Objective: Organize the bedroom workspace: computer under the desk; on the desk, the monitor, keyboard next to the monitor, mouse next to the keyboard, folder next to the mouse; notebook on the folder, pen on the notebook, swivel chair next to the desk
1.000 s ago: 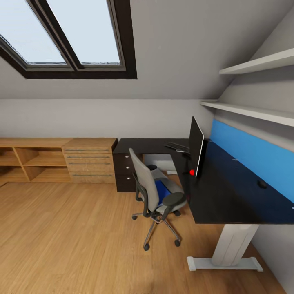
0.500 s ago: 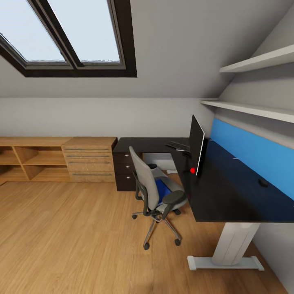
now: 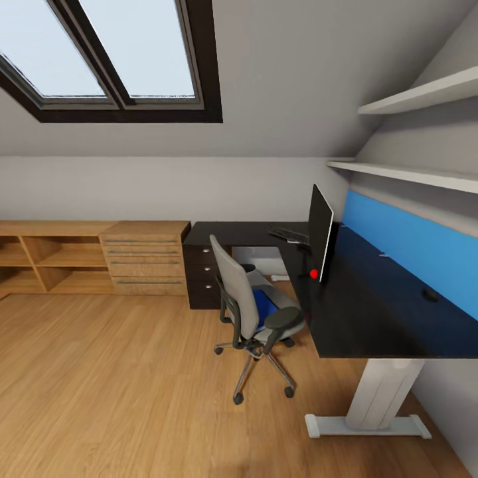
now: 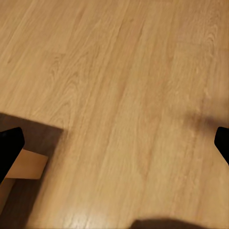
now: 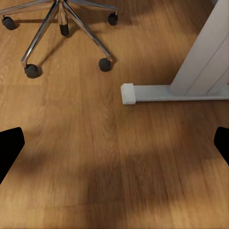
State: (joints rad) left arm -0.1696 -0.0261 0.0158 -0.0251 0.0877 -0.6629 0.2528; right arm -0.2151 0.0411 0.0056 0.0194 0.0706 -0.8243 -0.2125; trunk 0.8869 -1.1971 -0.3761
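Both sets of jaws are spread wide and holding nothing. In each wrist view the black fingertips sit at the far edges of the frame, with only wood floor point(image 4: 124, 95) between them. The left gripper point(image 4: 114, 143) hangs over bare boards. The right gripper point(image 5: 114, 143) hangs over floor too, with the swivel chair point(image 3: 255, 312) and its chrome base just ahead of the jaws, and the white foot of the worktop's leg point(image 5: 171, 90) close off to one side.

So the robot looks like it's on its way over, nothing grabbed yet. The blue folder point(image 3: 263, 307) sits on the chair seat, well ahead of both jaws. The desk point(image 3: 372, 312) is behind the chair, with the monitor point(image 3: 320, 234) standing on it and the keyboard point(image 3: 289, 234) lying just past the monitor, all far from the jaws.

Stuff that could go sideways from here:
- The chair is on casters. If the base or an arm bumps it on approach, it probably rolls or spins and takes the folder out of reach.
- The armrests flank the seat, so a low reach for the folder could snag on one.
- The folder is flat and thin, so the wide jaws might just shove it off the seat.
- The right arm is close to that leg foot, so a careless swing could clip it.
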